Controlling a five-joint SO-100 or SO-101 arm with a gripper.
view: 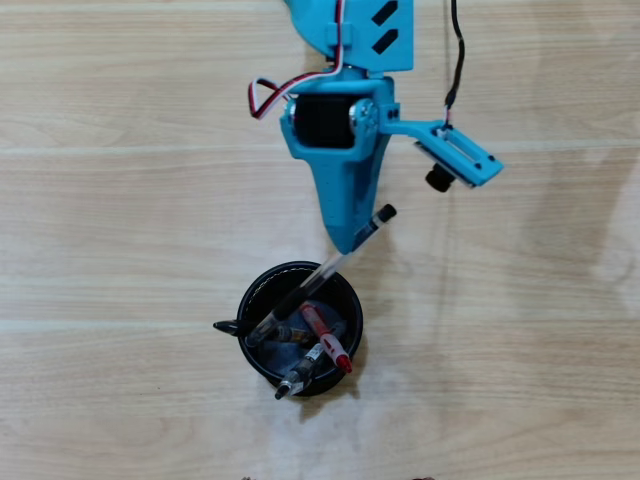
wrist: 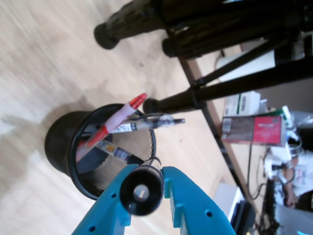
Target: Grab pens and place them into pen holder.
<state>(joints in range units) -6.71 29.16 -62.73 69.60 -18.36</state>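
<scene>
Blue plastic fingers (wrist: 128,205) clamp the black-capped clear pen (view: 322,272), its lower end above the round black mesh pen holder (view: 254,288) on the wooden counter (view: 120,250).

Pens (view: 325,342) leaning in black holder (view: 262,283)

A pale wooden tabletop of wide planks (view: 120,230) fills the overhead view, evenly lit, with faint seams running across. In the wrist view, black tripod legs (wrist: 234,83) stand on it. Beyond the table's edge, a red and white cardboard box (wrist: 254,129) lies among blurred clutter.
</scene>
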